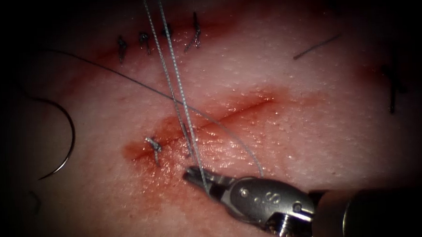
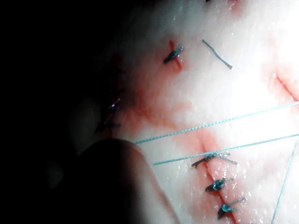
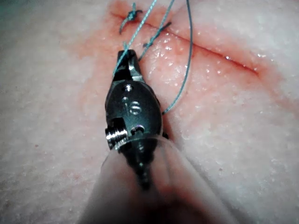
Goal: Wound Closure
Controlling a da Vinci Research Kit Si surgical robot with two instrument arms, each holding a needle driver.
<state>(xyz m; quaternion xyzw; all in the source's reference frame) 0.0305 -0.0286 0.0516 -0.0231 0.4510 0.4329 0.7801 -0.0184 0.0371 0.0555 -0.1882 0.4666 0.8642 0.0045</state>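
Pinching braided thread, the right tool sits below the cut (curved needle lies free, left).

thread: both strands cut off at top edge | right tool: shaft cut off at right edge

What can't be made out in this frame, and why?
- Where the two taut strands of thread lead: the endoscope view's top edge cuts them off.
- How far the right tool has its jaws closed on the thread: too small in the endoscope view; the right wrist view sees them from behind.
- The needle lying left of the cut: its upper end fades into shadow.
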